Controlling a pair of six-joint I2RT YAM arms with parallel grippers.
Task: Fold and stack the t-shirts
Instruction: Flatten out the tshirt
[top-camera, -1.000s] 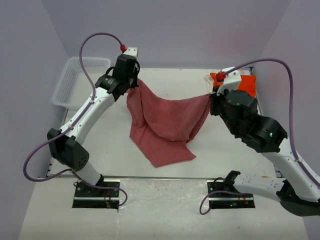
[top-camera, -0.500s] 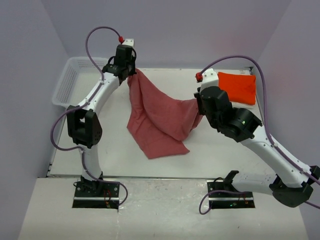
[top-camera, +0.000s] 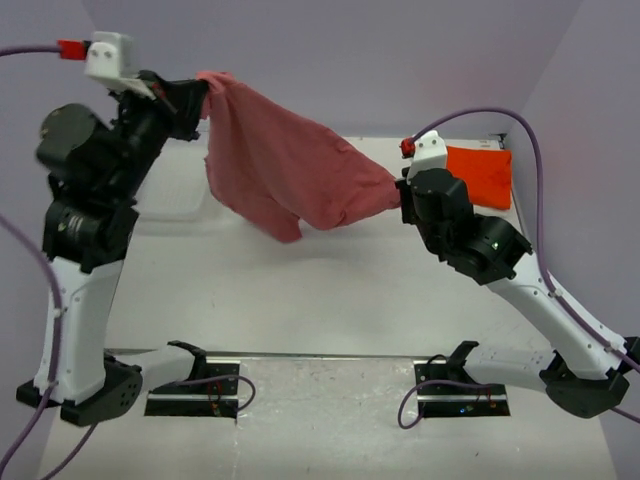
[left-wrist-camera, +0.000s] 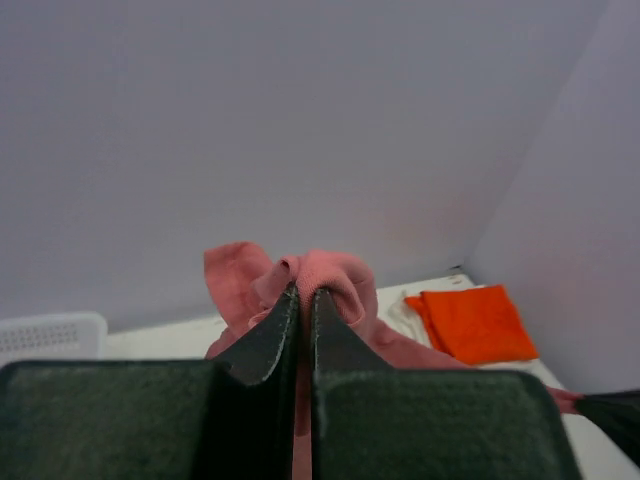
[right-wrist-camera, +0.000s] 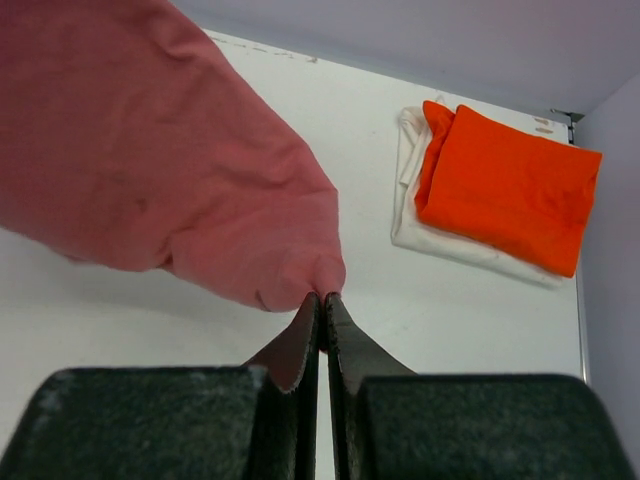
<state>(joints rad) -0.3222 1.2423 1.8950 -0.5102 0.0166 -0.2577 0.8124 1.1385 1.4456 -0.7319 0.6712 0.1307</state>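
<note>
Shirt axis: the dusty rose-red cloth t-shirt (top-camera: 285, 170) hung above the white table (top-camera: 330, 290), slanting from high left to low right.
Left gripper (left-wrist-camera: 305, 296): clamped on its upper end.
Right gripper (right-wrist-camera: 322, 298): pinched on its lower end.
Far right corner: a folded bright orange t-shirt (right-wrist-camera: 505, 185) lay atop a white t-shirt (right-wrist-camera: 408, 190).
White plastic mesh basket (left-wrist-camera: 45, 335): far left, contents hidden.

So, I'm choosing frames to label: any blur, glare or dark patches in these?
Top view: even light, no glare; the left gripper, high up near the lens, and the red shirt look slightly soft. Left wrist view: that gripper is dark and out of focus, the orange shirt behind clearer. Right wrist view: the right gripper is dark and soft, the orange shirt crisp.
</note>
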